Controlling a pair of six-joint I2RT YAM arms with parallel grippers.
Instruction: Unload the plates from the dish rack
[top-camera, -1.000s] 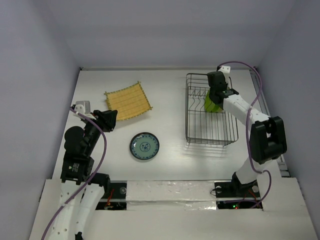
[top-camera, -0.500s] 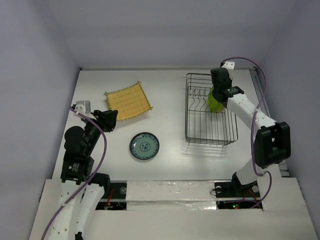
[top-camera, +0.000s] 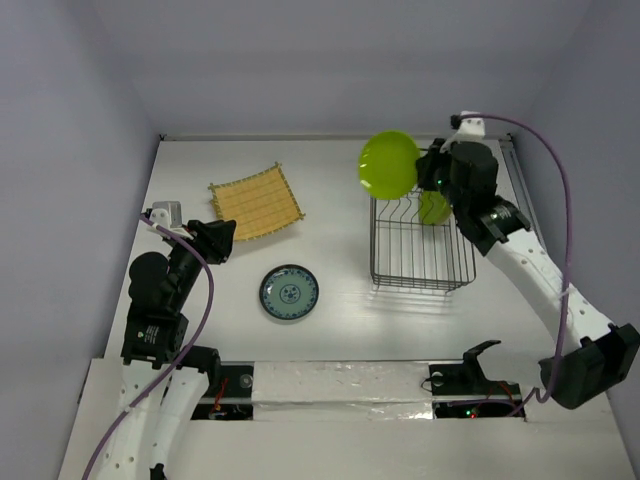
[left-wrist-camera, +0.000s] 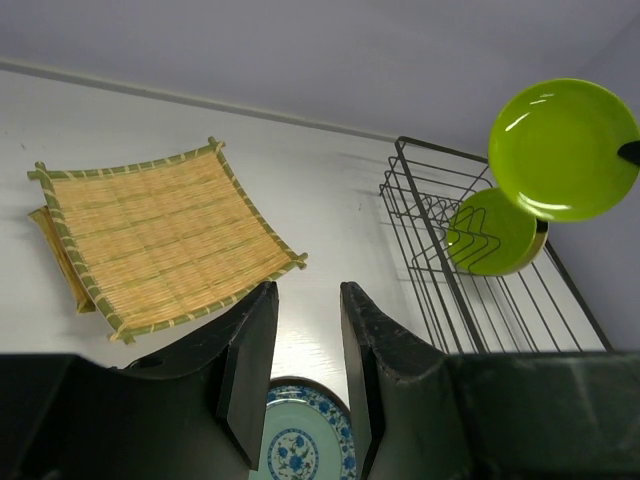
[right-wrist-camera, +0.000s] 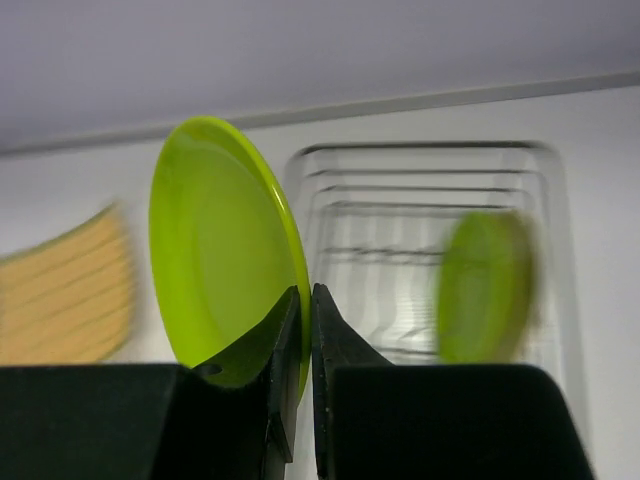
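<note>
The round lime-green plate (left-wrist-camera: 563, 148) looks glossy and smooth, the square woven bamboo mat (left-wrist-camera: 160, 238) rough, and the black wire rack (top-camera: 422, 250) thin metal.

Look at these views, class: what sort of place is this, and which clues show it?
Probably a robotics test cell, not a kitchen: white table boxed in by plain walls, a dish rack and bamboo mat as props, the right gripper holding a lime green plate.

Black wire dish rack (top-camera: 420, 272) is sitting on the right of white table (top-camera: 340, 215), one lime green round plate (top-camera: 433, 208) standing in its far end. Second lime green plate (top-camera: 389, 163) is hanging above its far-left corner, pinched in right gripper (right-wrist-camera: 300, 325). Woven bamboo square mat (top-camera: 256, 202) is lying far left, teal patterned round plate (top-camera: 289, 293) lying nearer, left of the rack.
</note>
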